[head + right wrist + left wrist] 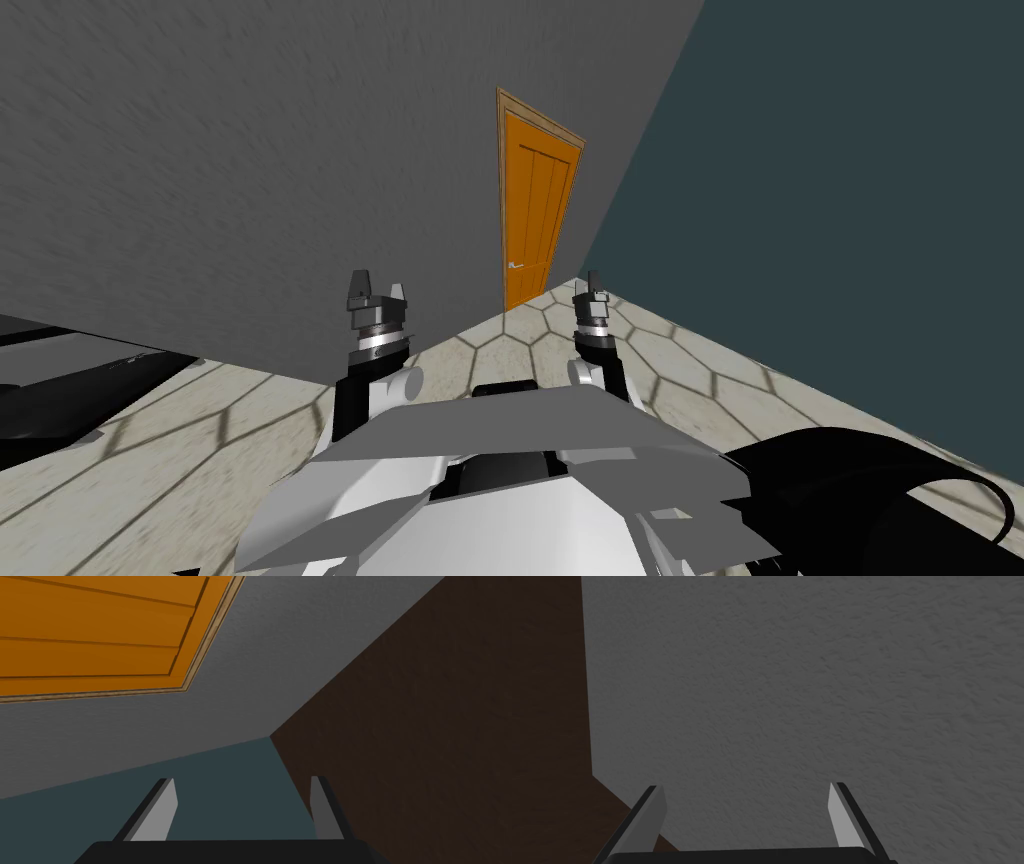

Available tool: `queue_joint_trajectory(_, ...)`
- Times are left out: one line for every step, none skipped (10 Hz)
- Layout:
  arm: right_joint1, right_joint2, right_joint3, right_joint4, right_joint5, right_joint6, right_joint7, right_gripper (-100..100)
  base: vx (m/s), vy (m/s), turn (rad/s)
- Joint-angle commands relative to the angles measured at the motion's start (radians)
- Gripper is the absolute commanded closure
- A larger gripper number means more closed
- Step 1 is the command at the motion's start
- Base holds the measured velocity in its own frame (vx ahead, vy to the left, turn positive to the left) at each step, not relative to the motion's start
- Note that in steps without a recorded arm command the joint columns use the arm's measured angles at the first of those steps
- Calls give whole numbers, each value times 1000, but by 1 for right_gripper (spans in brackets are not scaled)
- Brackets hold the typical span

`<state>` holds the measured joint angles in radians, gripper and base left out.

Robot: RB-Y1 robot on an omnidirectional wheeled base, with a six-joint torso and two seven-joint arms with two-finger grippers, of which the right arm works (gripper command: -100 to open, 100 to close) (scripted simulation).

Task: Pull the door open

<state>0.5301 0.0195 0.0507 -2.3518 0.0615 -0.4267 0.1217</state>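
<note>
Both arms were raised ahead of me, the left gripper point(378, 288) and the right gripper point(590, 285) each spread wide and holding nothing. The orange door point(535, 210) stood closed in the grey wall point(250, 150), well beyond both across the tiled floor point(700, 360), its small pale handle point(514, 266) at its left edge.

A strip of tiled floor point(560, 335) runs open from the robot to the orange door point(538, 200), which sits shut in its frame, well apart from both grippers. The grey wall point(250, 150) bounds the strip on the left, close ahead of the left gripper point(378, 285). The teal wall point(850, 200) bounds it on the right, further out than the right gripper point(590, 284). Dark furniture point(60, 390) stands on the floor at the far left.
</note>
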Motion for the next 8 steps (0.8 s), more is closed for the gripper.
queue_joint_trajectory(-10, -9, 1, 28, -7, -7, -2, -100, 54, -15, 74)
queue_joint_trajectory(-19, -15, 2, 53, -14, -12, -3, -100, 98, -57, 103)
queue_joint_trajectory(-28, -22, 2, 78, -21, -18, -5, -100, 117, -44, 128)
queue_joint_trajectory(-33, -26, 3, 92, -25, -21, -6, -100, 120, -35, 59)
queue_joint_trajectory(-39, -31, 3, 111, -30, -26, -7, -100, 113, -23, 64)
queue_joint_trajectory(-46, -35, 4, 129, -34, -30, -8, -100, 89, -30, 68)
queue_joint_trajectory(-53, -39, 4, 148, -39, -34, -9, -100, 71, -36, 76)
queue_joint_trajectory(-59, -44, 5, 166, -44, -39, -10, -100, 72, -31, 74)
